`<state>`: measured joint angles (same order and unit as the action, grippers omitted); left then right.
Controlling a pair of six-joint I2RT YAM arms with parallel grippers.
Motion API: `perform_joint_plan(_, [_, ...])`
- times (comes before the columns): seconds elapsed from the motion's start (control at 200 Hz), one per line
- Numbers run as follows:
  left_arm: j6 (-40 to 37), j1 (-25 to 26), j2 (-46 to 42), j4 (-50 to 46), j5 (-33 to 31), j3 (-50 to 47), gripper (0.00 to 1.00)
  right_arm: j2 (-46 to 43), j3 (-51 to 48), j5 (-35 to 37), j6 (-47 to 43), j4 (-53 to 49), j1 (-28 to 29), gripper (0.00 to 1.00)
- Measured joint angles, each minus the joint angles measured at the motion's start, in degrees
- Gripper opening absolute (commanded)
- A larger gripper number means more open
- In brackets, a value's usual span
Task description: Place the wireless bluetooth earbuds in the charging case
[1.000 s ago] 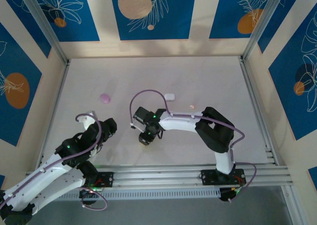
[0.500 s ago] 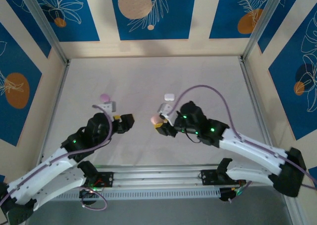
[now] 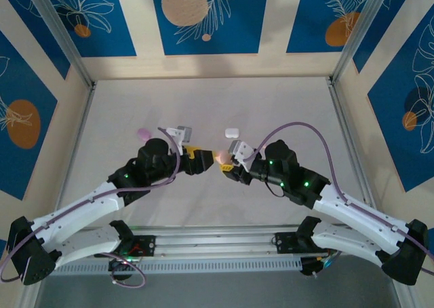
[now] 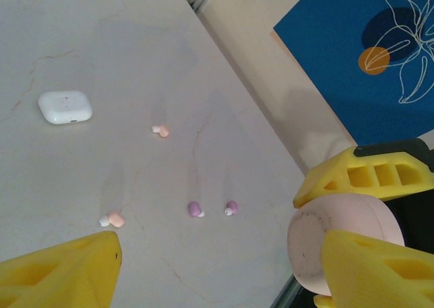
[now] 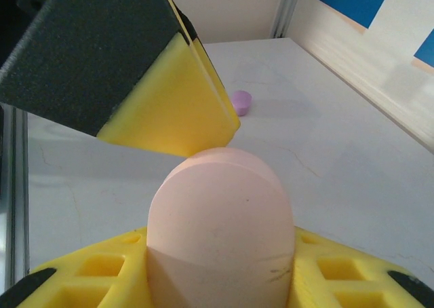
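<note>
We see the right claw (image 3: 226, 163) gripping the pink charging case (image 5: 220, 233). The left claw (image 3: 198, 160) gapes wide, just beside it. From the left wrist, four earbuds (image 4: 195, 209) lie loose on the counter (image 4: 102, 43) left of the case.

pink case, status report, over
Right gripper shut on rounded pale-pink plastic charging case. Left gripper open, close beside it. Four tiny pink and lilac plastic earbuds loose on white table. Nothing seen blocking.

Left arm (image 3: 81, 213) and right arm (image 3: 352, 209): white shells, black joints, green lights (image 3: 126, 177), lilac cables (image 3: 298, 126); left tool (image 3: 202, 159) and right tool (image 3: 222, 161) bear yellow wedge fingers (image 4: 61, 271).
</note>
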<state>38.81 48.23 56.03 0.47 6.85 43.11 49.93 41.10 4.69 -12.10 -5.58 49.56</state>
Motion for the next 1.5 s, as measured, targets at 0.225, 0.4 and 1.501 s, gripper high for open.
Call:
perform_joint_plan(0.225, [-0.83,0.02,3.19,-0.42,1.49,2.84,0.7,0.13,0.0,0.79,0.04,-0.02,-0.79,0.42])
perform_joint_plan(0.4, [-0.83,0.02,4.11,-0.48,0.85,3.21,0.71,0.24,0.0,1.38,0.09,-0.5,-1.2,0.42])
perform_joint_plan(1.501, [3.39,2.49,9.31,3.15,5.81,5.95,0.3,2.86,-0.81,-2.45,0.0,2.82,-3.06,0.43])
